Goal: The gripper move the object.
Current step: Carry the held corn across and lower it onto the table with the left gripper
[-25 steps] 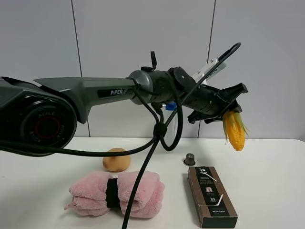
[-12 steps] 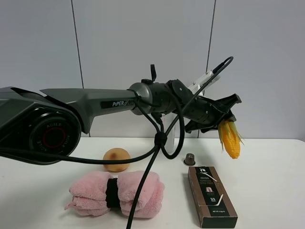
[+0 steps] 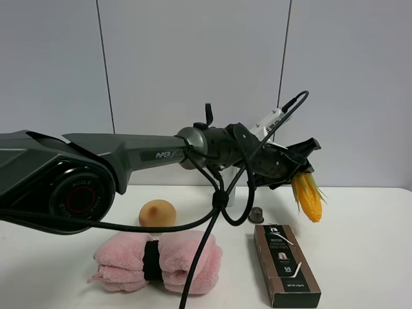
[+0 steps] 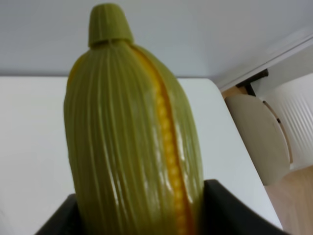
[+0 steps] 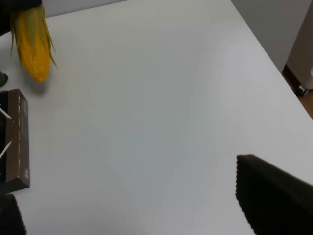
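The toy corn cob (image 3: 307,196), yellow kernels in green husk, hangs tip-down from my left gripper (image 3: 297,166), above the white table and just right of the brown box. The dark grey PIPER arm reaches in from the left. In the left wrist view the corn (image 4: 132,137) fills the frame, clamped between the black jaws of the gripper (image 4: 139,215). The right wrist view shows the corn (image 5: 32,46) from afar. My right gripper (image 5: 139,210) is open and empty over bare table; it is out of the exterior high view.
A pink rolled towel (image 3: 158,261) and a round tan ball (image 3: 157,214) lie at the left. A brown box (image 3: 285,264) and a small dark capsule (image 3: 257,214) sit under the arm. The table's right edge (image 5: 274,54) drops to the floor.
My left gripper has come down and a little to the left with the corn still held. The things on the table have not moved.
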`<state>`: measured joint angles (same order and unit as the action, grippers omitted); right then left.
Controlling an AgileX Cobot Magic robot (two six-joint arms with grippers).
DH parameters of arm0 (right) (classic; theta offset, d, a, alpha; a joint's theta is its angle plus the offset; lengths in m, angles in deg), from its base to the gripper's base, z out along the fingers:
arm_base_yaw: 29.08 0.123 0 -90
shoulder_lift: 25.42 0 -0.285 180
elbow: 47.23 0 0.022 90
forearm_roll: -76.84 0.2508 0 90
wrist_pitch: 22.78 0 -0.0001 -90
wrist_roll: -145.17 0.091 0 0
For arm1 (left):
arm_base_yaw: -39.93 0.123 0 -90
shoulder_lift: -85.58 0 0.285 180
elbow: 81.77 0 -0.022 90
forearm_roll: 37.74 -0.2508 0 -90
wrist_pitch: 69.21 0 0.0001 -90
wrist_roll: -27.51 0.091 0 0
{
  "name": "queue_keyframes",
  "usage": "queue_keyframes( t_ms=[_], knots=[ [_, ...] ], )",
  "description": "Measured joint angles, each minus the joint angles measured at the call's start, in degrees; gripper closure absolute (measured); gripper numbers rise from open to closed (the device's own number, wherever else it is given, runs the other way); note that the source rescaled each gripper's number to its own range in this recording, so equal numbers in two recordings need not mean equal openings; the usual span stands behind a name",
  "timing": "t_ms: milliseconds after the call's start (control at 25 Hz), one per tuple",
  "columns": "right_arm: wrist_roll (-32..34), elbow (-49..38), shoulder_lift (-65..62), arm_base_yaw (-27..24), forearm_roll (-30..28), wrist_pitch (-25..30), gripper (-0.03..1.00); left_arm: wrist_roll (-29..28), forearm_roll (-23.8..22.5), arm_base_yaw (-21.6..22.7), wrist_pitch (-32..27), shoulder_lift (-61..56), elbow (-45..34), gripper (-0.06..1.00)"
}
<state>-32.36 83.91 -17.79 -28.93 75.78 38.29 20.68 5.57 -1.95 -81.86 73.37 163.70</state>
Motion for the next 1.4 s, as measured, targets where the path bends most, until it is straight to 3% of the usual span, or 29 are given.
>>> queue_keyframes(
  t_ms=[640, 960, 1400],
  knots=[
    [0.0, 0.0, 0.0, 0.0, 0.0, 0.0, -0.03, 0.1, 0.0, 0.0, -0.1, 2.7, 0.0, 0.94],
    [0.0, 0.0, 0.0, 0.0, 0.0, 0.0, -0.03, 4.0, 0.2, 0.0, -0.1, 2.7, 0.0, 0.94],
    [0.0, 0.0, 0.0, 0.0, 0.0, 0.0, -0.03, 4.5, 0.2, 0.0, -0.2, 2.7, 0.0, 0.94]
  ],
)
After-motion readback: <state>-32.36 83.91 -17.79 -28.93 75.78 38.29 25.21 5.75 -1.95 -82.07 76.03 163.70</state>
